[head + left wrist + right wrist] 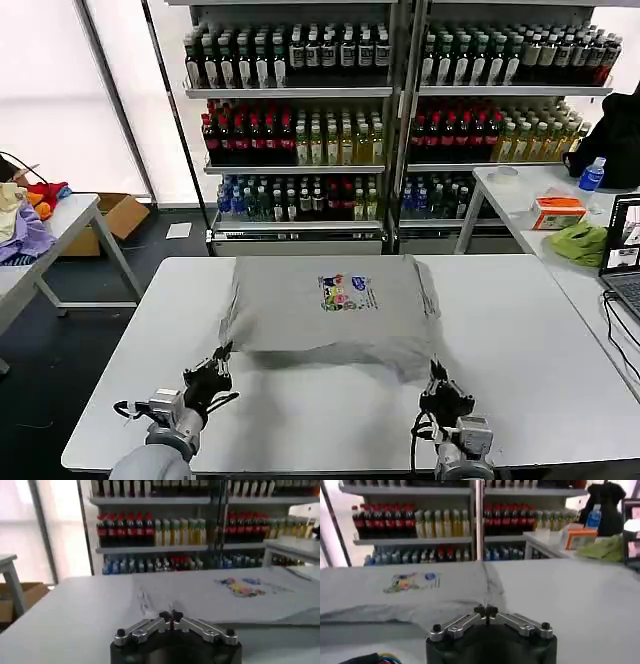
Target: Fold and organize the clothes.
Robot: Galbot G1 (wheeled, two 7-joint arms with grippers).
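Observation:
A light grey shirt (pixel 330 325) lies spread on the white table (pixel 520 350), its multicoloured chest print (pixel 345 292) facing up. My left gripper (pixel 222 358) is at the shirt's near left corner and my right gripper (pixel 436 372) at its near right corner. In the left wrist view the left gripper (pixel 171 615) is shut, with the shirt (pixel 225 597) puckering up at its tips. In the right wrist view the right gripper (pixel 485 611) is shut too, and a crease in the shirt (pixel 395 597) rises from its tips. The near hem is well back from the table's near edge.
Shelves of bottles (pixel 300 130) stand behind the table. A side table (pixel 70 215) on the left holds coloured fabrics. The table on the right carries a lime-green bundle (pixel 580 242), an orange box (pixel 558 210) and a laptop (pixel 625 255). A cardboard box (pixel 120 212) sits on the floor.

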